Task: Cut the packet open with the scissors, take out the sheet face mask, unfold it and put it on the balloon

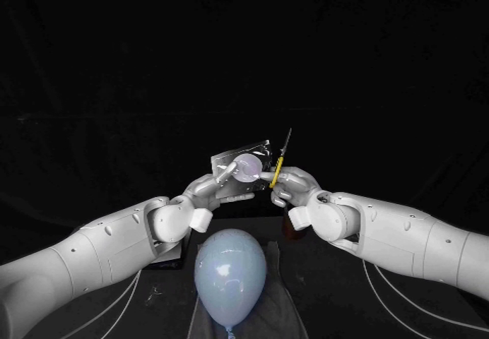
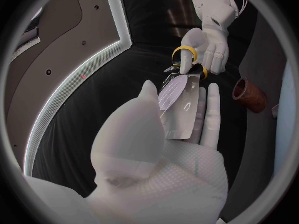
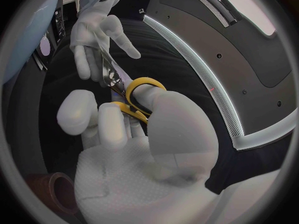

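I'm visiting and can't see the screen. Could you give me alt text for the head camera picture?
Two white robot arms meet in mid-air: the left hand holds up a silver packet, while the right hand holds yellow-handled scissors at its edge. A pale blue balloon lies below them, nearer the robot.

Head view: dim, with the background lost in black. The robot arms are the brightest surfaces, and the balloon carries a soft pale sheen.
Wrist views: brighter. A glowing white strip (image 2: 74, 92) borders the black curtain (image 2: 134, 69) and bends with fisheye distortion. The packet (image 2: 182, 109) shows foil glare. A dark vignette rings each circle.
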You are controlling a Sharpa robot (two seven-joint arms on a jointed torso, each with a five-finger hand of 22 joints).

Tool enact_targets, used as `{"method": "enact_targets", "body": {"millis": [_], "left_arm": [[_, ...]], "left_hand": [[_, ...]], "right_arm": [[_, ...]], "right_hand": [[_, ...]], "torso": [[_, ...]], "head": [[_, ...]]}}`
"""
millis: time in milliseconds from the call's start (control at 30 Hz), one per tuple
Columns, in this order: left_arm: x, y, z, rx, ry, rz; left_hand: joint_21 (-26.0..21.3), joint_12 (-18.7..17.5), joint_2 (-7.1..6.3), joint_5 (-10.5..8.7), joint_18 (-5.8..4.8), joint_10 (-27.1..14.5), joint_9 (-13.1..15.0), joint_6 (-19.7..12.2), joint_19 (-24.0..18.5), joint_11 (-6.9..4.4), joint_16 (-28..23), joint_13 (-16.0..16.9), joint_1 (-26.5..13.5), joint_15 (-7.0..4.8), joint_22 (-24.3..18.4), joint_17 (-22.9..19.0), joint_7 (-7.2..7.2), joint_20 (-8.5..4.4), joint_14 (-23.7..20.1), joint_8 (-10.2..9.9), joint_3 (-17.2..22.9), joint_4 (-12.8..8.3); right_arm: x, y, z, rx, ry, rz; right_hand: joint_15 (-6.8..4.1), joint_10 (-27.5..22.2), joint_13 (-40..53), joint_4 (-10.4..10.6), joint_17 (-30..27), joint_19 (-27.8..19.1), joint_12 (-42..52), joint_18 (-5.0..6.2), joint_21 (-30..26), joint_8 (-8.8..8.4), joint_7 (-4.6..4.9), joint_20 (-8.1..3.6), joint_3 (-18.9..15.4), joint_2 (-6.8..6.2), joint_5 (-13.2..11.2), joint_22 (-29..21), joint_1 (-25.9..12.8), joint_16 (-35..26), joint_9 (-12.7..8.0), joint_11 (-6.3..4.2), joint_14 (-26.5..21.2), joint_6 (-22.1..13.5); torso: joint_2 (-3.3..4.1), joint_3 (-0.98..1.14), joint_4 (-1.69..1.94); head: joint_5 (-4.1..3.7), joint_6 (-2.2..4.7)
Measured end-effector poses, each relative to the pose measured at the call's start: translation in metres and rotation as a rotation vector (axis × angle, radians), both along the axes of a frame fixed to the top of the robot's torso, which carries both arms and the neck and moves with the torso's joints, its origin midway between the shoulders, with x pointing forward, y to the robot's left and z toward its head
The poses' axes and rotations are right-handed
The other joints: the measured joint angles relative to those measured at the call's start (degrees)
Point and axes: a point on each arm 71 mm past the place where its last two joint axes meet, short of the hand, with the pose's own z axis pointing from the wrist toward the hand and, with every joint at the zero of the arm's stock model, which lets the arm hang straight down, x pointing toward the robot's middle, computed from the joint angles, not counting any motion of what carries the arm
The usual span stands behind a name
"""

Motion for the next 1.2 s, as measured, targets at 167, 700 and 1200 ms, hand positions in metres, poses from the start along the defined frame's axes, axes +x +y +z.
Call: {"method": "enact_targets", "body": {"millis": [167,700,1200], "left_arm": [[0.001,0.002,0.0,0.005,-0.002,0.003],[0.002,0.004,0.001,0.01,-0.005,0.009],[0.002,0.002,0.001,0.009,-0.006,0.006]], "left_hand": [[0.0,-0.2,0.79,0.0,-0.02,0.2,-0.1,0.2,-0.2,0.01,-0.2,0.0,0.8,0.21,0.0,-0.1,0.2,-0.02,0.2,0.0,0.2,-0.2],[0.0,-1.1,3.05,0.0,0.59,1.7,-0.4,2.8,-0.1,-0.09,-0.4,0.0,3.1,0.01,0.0,-0.1,0.32,-0.02,0.8,0.3,0.8,-0.8],[0.0,-1.4,3.72,0.0,0.55,2.5,-0.7,3.6,-0.1,-0.21,-0.4,0.0,3.7,-0.06,0.0,-0.1,0.3,-0.02,1.3,0.3,1.1,-1.0]], "right_arm": [[-0.002,-0.001,-0.001,-0.006,0.0,0.008],[-0.003,-0.009,-0.004,-0.027,0.004,0.005],[-0.006,-0.005,-0.011,-0.034,0.019,0.02]], "right_hand": [[0.0,0.0,0.1,0.0,0.0,0.0,0.1,0.0,0.0,0.0,0.0,0.0,0.0,-0.01,0.0,0.0,0.0,0.0,0.0,0.0,0.0,0.0],[-0.12,0.0,0.1,0.0,0.0,0.0,0.1,-0.01,0.0,0.0,0.01,0.0,0.1,-0.07,-0.2,0.0,0.1,0.0,0.0,0.0,-0.1,0.0],[-0.13,0.0,0.1,0.0,-0.1,0.0,0.1,-0.05,0.0,0.0,0.03,0.0,0.1,-0.08,-0.2,0.1,0.1,0.0,0.2,0.0,-0.1,0.0]], "torso": [[-0.01,0.0,-0.01],[-0.01,-0.01,0.01],[-0.01,0.01,-0.02]], "head": [[0.0,-0.07],[-0.03,-0.24],[0.12,-0.3]]}}
